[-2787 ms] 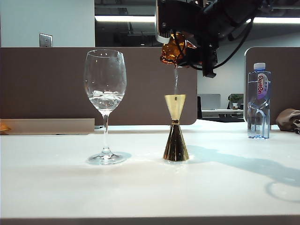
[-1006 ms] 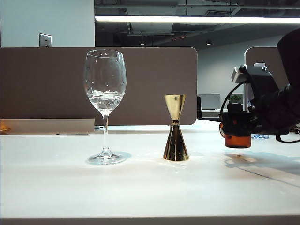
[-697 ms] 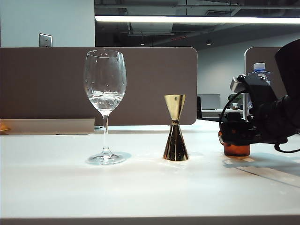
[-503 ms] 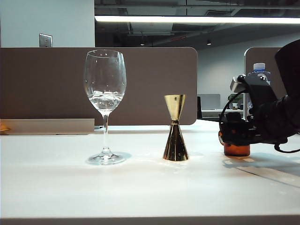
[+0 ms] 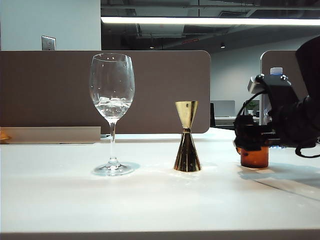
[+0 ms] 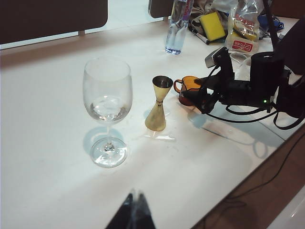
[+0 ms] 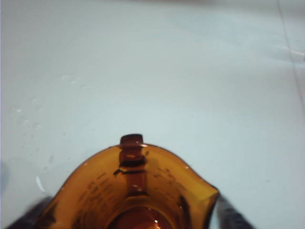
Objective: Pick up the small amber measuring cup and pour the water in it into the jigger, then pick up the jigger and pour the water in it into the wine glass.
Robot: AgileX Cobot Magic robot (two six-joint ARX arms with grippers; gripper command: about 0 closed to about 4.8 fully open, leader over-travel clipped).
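Across the whole frame: white table top (image 5: 150, 200), a brown partition and ceiling light strips behind; clear plastic water bottle (image 6: 177, 28) far back.
Left of centre: tall clear stemmed wine glass (image 5: 112, 112), upright, a little clear water (image 5: 113, 107) in its bowl.
Centre: gold hourglass-shaped metal jigger (image 5: 187, 136), upright, well apart from the glass.
Right edge, arm: right gripper (image 5: 250, 140), level and low, its jaws apart on either side of the cup; whether a pad touches the glass cannot be told.
Right edge, cup: small amber glass measuring cup (image 5: 254, 156) with side handle, standing on the table just beside the jigger's right; the right wrist view shows its inside looking empty.
Bottom of the left wrist view: left gripper (image 6: 133, 212), fingers together, nothing between them, well clear of the vessels.
Step in hand: by my reading, letting go of the emptied cup; the first pour looks done.
Next move: back the right gripper off without tipping the cup, then take the jigger at its narrow waist and keep it upright.
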